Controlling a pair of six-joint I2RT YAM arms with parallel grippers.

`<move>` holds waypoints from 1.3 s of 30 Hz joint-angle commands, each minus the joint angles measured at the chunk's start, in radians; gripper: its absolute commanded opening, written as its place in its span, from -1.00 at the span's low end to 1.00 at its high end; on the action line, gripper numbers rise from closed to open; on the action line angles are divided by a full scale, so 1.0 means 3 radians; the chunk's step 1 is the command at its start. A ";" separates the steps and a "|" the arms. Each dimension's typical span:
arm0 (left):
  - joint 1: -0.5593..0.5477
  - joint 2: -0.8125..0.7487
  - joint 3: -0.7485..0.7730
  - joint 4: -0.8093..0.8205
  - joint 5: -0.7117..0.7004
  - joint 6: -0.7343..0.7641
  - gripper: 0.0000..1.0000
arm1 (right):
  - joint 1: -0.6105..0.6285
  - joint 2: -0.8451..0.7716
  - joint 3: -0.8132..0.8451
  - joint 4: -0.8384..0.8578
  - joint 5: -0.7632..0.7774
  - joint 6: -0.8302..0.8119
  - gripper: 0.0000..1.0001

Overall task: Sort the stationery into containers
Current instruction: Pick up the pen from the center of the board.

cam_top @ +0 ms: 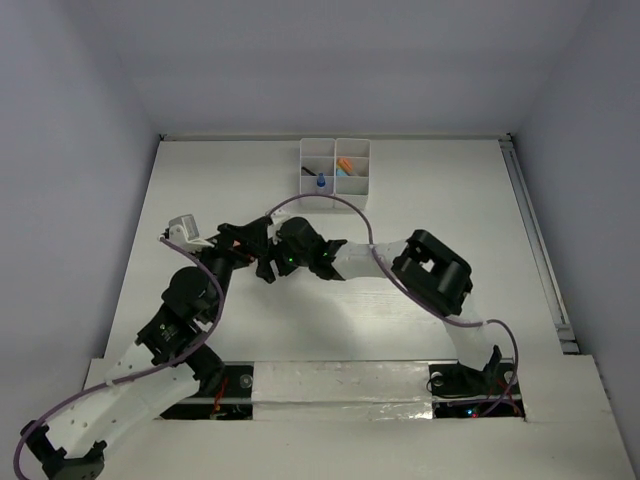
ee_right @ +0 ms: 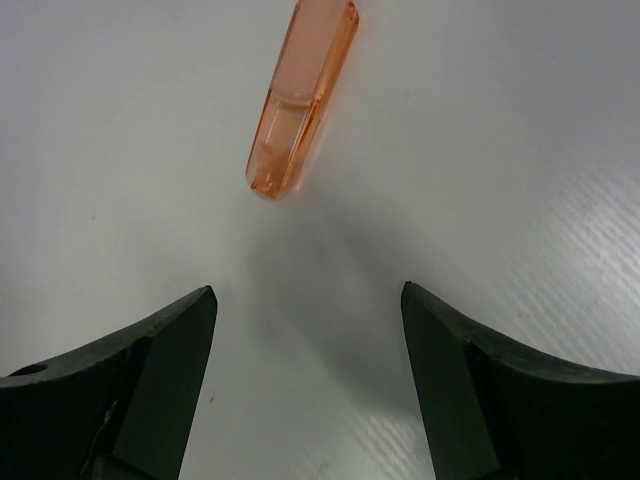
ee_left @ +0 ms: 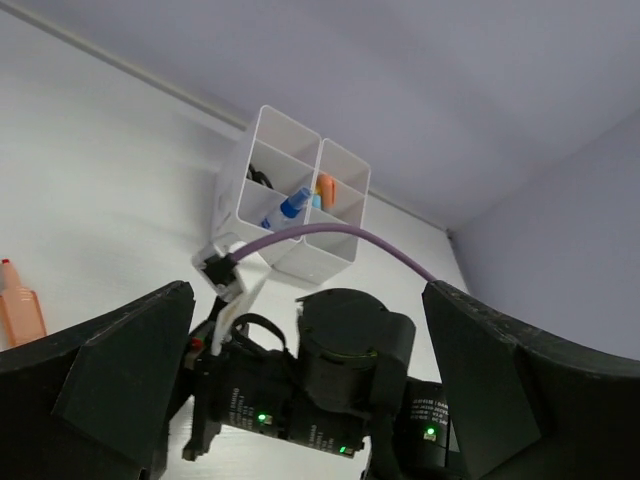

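Observation:
A translucent orange bottle-shaped piece (ee_right: 300,95) lies flat on the white table, a short way beyond my right gripper (ee_right: 308,300), which is open with nothing between its fingers. The same orange piece (ee_left: 18,312) shows at the left edge of the left wrist view. My left gripper (ee_left: 310,400) is open and empty, its jaws wide apart, and it looks onto the right arm's wrist (ee_left: 350,370). From above, both grippers meet at the table's left middle: the left gripper (cam_top: 252,242) and the right gripper (cam_top: 270,264). They hide the orange piece there.
A white divided container (cam_top: 335,190) stands at the back centre and holds a clear bottle with a blue cap (cam_top: 320,183), an orange item (cam_top: 344,165) and something black (cam_top: 310,170). A purple cable (cam_top: 330,200) arcs over the right arm. A rail (cam_top: 535,250) runs along the table's right edge.

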 commanded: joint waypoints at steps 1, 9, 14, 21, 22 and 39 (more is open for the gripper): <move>0.0027 0.0261 0.0258 -0.0072 0.0005 0.0038 0.97 | 0.0127 0.0188 0.0451 -0.0393 0.0417 -0.0364 0.61; 0.0134 0.0553 0.0483 -0.0036 0.0225 0.0068 0.98 | 0.0332 0.0725 0.1029 -0.0715 0.1056 -0.0718 0.54; 0.0237 0.0742 0.0621 -0.0113 0.0328 0.0074 0.98 | 0.0404 0.0905 0.1203 -0.0730 0.1281 -0.0831 0.45; 0.0492 0.0896 0.0662 -0.0032 0.0548 0.0063 0.98 | 0.0435 0.1073 0.1219 -0.0593 0.1409 -0.0826 0.05; 0.0523 0.0906 0.0657 -0.0006 0.0578 0.0048 0.98 | 0.0435 0.1104 0.1229 -0.0582 0.1399 -0.0805 0.03; 0.1044 0.1223 0.0238 0.0321 0.1218 -0.0141 0.78 | 0.0435 -0.0311 -0.0657 0.0517 0.1997 -0.0320 -0.94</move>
